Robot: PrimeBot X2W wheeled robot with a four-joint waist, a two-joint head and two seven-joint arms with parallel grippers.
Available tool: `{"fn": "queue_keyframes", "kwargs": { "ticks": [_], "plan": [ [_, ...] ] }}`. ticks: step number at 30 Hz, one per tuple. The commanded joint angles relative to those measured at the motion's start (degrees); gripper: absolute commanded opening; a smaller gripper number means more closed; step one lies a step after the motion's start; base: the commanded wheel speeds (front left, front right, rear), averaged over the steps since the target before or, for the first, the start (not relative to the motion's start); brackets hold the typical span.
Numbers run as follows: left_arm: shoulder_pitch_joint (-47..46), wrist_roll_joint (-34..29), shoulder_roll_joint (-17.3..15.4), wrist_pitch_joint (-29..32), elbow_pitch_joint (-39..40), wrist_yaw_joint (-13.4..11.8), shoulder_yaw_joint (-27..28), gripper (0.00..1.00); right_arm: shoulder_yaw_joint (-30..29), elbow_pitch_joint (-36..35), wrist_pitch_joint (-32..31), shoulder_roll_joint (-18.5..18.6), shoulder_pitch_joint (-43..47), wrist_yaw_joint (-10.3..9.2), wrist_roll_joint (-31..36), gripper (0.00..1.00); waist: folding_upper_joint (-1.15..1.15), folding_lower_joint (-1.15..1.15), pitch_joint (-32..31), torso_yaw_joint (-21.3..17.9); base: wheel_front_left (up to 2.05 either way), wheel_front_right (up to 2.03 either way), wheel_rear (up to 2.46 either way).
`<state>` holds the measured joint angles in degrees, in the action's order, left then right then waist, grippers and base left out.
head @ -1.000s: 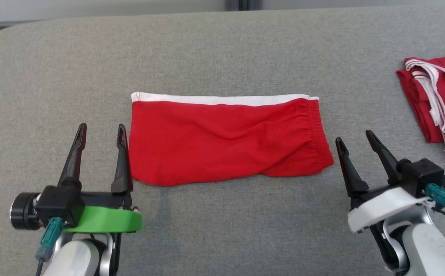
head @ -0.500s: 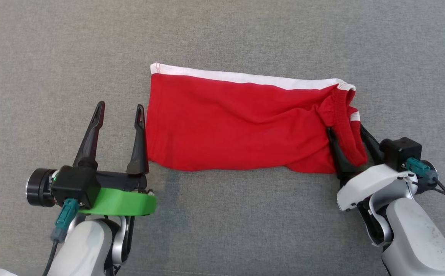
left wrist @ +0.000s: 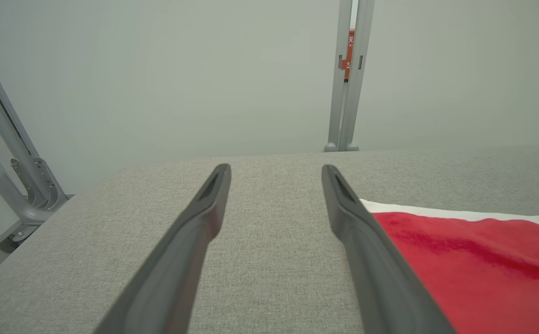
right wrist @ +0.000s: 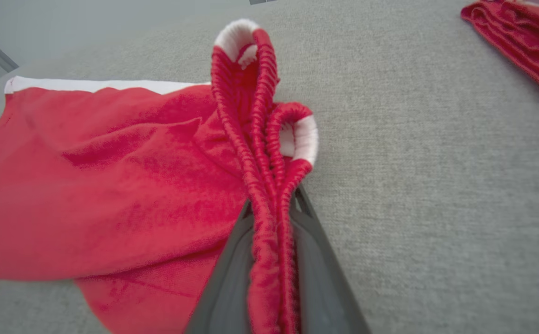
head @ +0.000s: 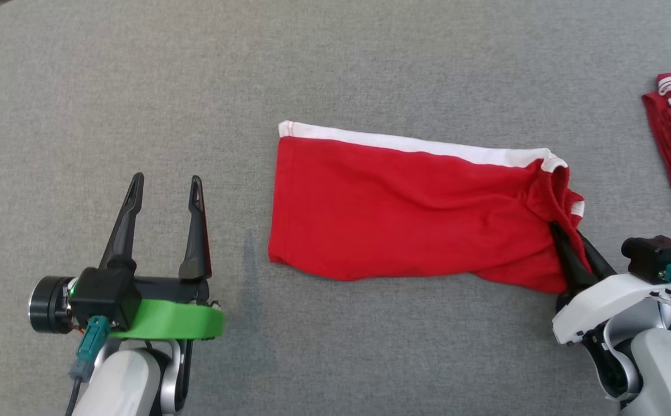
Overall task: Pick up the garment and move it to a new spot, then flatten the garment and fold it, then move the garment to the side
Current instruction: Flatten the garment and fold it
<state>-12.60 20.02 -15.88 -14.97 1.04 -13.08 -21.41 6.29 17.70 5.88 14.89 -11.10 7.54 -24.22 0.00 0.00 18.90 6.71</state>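
Right gripper [head: 571, 249] pinches the bunched waistband [right wrist: 260, 116] of the red garment [head: 404, 214], which lies on the tabletop [head: 138, 86], nearer its right edge. Left gripper [head: 165, 186] is spread wide, off the cloth. With only one end held, I reckon a drag could skew the fold, or the elastic slips out.

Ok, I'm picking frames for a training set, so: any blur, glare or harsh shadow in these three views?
Head view: soft, even light, no glare, garment and left gripper sharp. Left wrist view: wide-angle stretch, its fingers softening toward the bottom edge. Right wrist view: the waistband pinched in the right gripper is crisp, but the garment's lower left edge is smeared.
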Motion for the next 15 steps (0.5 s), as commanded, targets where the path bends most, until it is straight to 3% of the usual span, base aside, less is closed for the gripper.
{"fn": "queue_keyframes", "kwargs": {
  "ticks": [1, 7, 15],
  "plan": [
    [1.0, -0.5, -0.5, -0.3, -0.1, -0.2, 0.3, 1.0, 0.1, -1.2, -1.3, 0.4, 0.9, -0.1, -1.8, 0.0, 0.0, 0.0, -1.8, -1.4, 0.0, 0.0, 0.0],
    [2.1, 0.2, -1.0, -0.3, 0.6, -0.5, 0.9, 1.0, 5.6, -9.5, -12.0, 1.9, -0.2, -0.05, -13.6, 0.0, 0.0, 0.0, -3.0, -2.9, 0.0, 0.0, 0.0],
    [0.8, 0.0, -1.4, 0.1, 1.1, -0.2, 0.4, 1.0, 12.8, -15.9, -24.1, -2.3, -5.5, -0.04, -29.4, 0.0, 0.0, 0.0, -2.5, -2.0, 0.0, 0.0, 0.0]
  ]
}}
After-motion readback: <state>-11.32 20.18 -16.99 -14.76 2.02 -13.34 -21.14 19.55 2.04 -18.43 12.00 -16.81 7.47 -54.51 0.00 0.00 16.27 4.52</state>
